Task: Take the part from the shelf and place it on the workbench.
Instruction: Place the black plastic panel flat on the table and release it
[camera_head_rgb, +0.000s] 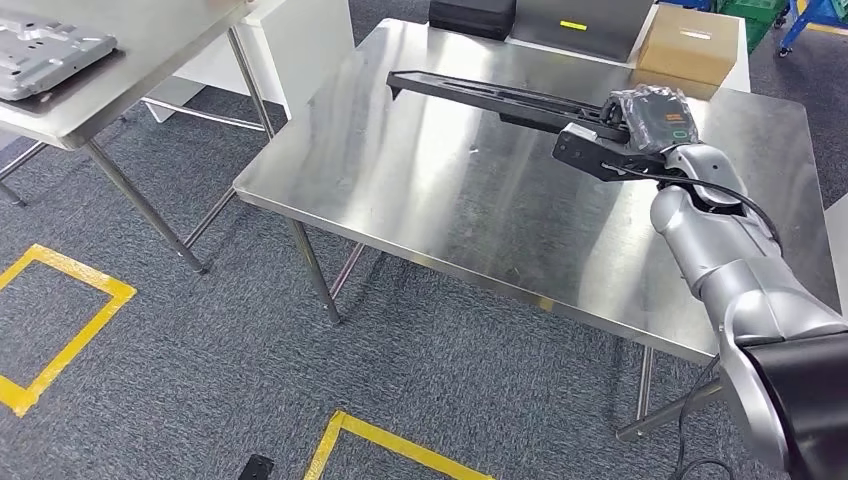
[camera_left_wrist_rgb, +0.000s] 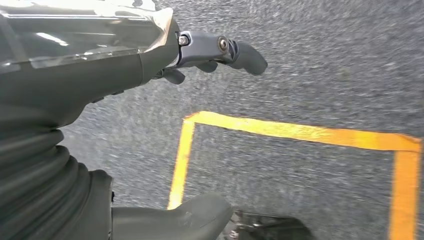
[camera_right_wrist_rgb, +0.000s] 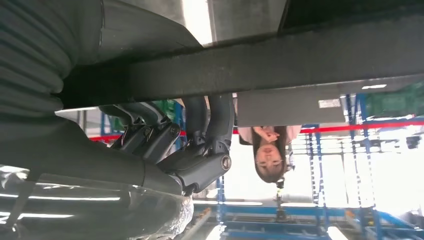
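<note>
Right robot hand (camera_head_rgb: 648, 118) grasping the long black part (camera_head_rgb: 480, 97) above the steel counter (camera_head_rgb: 420, 190).

Head view: part runs level from the right robot hand toward the counter's far left; whether its far end touches the steel, cannot tell. Right wrist view: dark fingers (camera_right_wrist_rgb: 210, 120) wrapped around the black bar of the part (camera_right_wrist_rgb: 280, 65); a person (camera_right_wrist_rgb: 267, 150) stands beyond. Cardboard box (camera_head_rgb: 688, 48) and a black case (camera_head_rgb: 472, 15) at the counter's far edge. A second steel table (camera_head_rgb: 130, 60) stands to the left, carrying a grey metal plate (camera_head_rgb: 45, 55). Yellow tape lines (camera_head_rgb: 70, 320) mark the grey carpet. Left wrist view: left robot hand (camera_left_wrist_rgb: 215, 55) hangs over the taped floor, holding nothing, fingers loosely bent.
</note>
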